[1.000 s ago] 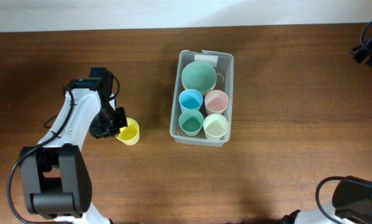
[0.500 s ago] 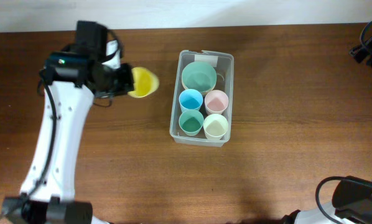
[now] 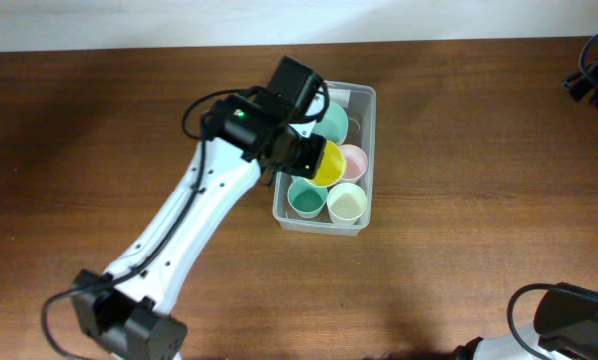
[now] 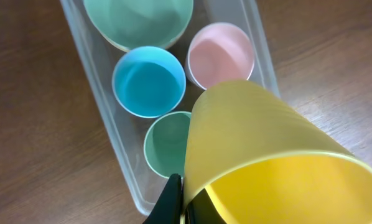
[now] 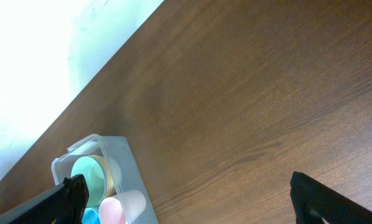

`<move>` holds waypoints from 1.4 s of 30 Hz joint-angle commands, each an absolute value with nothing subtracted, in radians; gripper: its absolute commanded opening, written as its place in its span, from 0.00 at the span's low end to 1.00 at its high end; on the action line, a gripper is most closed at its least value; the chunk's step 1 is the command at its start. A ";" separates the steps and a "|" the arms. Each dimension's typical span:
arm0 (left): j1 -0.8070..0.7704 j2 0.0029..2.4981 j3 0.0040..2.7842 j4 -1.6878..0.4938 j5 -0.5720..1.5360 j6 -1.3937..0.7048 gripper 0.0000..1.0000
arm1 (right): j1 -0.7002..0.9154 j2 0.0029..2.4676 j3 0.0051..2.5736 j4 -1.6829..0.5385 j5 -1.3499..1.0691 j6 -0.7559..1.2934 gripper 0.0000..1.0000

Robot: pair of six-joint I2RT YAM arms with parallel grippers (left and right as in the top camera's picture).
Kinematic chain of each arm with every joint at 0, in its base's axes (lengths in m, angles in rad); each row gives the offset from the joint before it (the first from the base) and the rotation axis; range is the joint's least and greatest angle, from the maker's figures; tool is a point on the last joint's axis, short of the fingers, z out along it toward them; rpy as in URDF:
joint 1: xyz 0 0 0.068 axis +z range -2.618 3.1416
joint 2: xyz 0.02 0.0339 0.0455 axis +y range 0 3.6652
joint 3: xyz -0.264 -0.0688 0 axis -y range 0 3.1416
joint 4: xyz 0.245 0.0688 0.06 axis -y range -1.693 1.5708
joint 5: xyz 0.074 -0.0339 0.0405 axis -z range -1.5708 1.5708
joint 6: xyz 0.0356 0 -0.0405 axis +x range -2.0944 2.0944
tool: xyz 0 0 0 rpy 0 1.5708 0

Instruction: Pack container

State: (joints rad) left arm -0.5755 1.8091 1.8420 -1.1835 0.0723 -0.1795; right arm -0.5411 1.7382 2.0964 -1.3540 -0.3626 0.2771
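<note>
Overhead, the left gripper [image 3: 305,158] pinches the yellow cup [image 3: 327,163] above the container [image 3: 370,108] near the table's far edge, so next it should lower the cup inside and let go, while the right gripper [image 5: 187,182] is spread wide, holding nothing.

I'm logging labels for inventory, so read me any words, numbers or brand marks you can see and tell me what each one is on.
No text can be read.
The white label on the container is too small to read.
The yellow cup shows no print.
</note>
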 commanded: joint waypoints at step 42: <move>-0.381 1.969 2.594 -1.609 -0.311 -0.171 1.00 | -0.544 1.741 2.097 -1.351 -0.354 0.274 0.99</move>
State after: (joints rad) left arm -0.4286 1.9785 2.5381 -1.5871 -0.2642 -0.1761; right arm -0.5411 1.7382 2.0964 -1.3540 -0.3626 0.2768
